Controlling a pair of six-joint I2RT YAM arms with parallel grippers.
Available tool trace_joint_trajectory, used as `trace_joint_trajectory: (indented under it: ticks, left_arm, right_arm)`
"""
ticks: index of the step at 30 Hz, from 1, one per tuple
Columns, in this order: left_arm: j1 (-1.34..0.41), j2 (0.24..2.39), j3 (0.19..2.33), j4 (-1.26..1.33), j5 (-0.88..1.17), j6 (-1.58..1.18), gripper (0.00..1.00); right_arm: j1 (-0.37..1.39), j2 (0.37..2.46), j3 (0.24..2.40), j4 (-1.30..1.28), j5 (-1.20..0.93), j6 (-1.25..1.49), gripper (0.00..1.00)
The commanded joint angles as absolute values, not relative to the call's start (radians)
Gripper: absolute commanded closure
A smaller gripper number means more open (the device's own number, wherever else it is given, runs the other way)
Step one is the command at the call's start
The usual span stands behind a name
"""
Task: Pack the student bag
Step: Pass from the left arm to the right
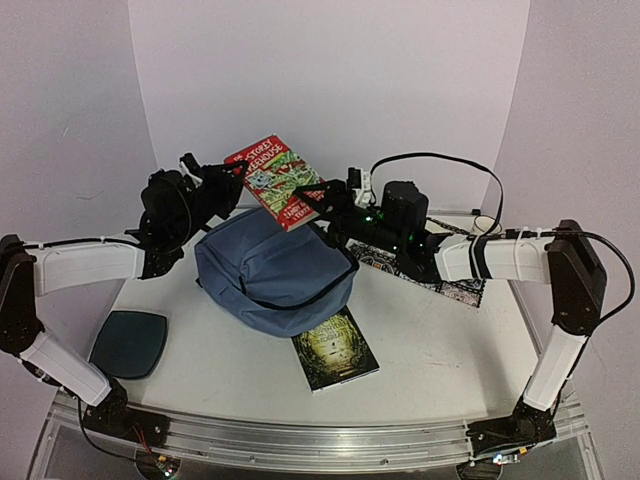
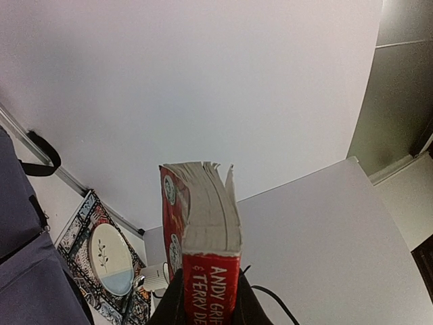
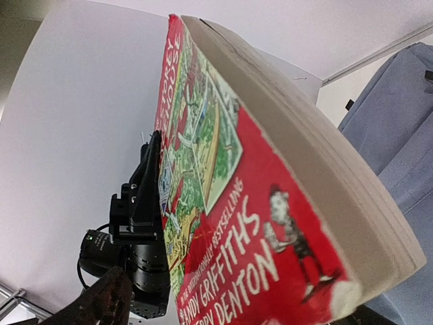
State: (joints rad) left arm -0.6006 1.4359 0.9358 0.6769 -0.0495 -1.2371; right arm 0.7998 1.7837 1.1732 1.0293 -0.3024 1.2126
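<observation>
Top external: left gripper [image 1: 232, 172] clamps the left edge of a red paperback [image 1: 275, 180], held tilted in the air over the far edge of the student bag [image 1: 270, 270], which lies mid-table. Right gripper [image 1: 318, 192] is at the book's right corner, jaws wide, one finger [image 3: 101, 298] off the cover. Green book [image 1: 335, 348] lies just near of the bag; teal pad [image 1: 128, 343] sits at the near-left edge. Bare tabletop [image 1: 440, 350] near-right.

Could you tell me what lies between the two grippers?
A red paperback book, clamped by the left gripper and reaching the open right gripper, in the top view.
</observation>
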Motion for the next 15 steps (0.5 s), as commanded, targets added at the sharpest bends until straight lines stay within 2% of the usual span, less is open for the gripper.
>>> trace_joint_trajectory:
  ticks: [1,10,15]
  left_arm:
    - [-0.603,1.372,0.913,0.771,-0.014,-1.292,1.0]
    - [-0.607,1.335,0.846,0.771,-0.005,-1.326,1.0]
    - [-0.609,1.331,0.832,0.771,-0.004,-1.327,1.0]
  right_arm:
    - [0.78,1.713,1.18,1.159,-0.268,1.177,0.2]
    - [0.764,1.702,1.173,1.183,-0.243,1.163,0.38]
    - [0.764,1.718,1.188,1.19,-0.266,1.178,0.65]
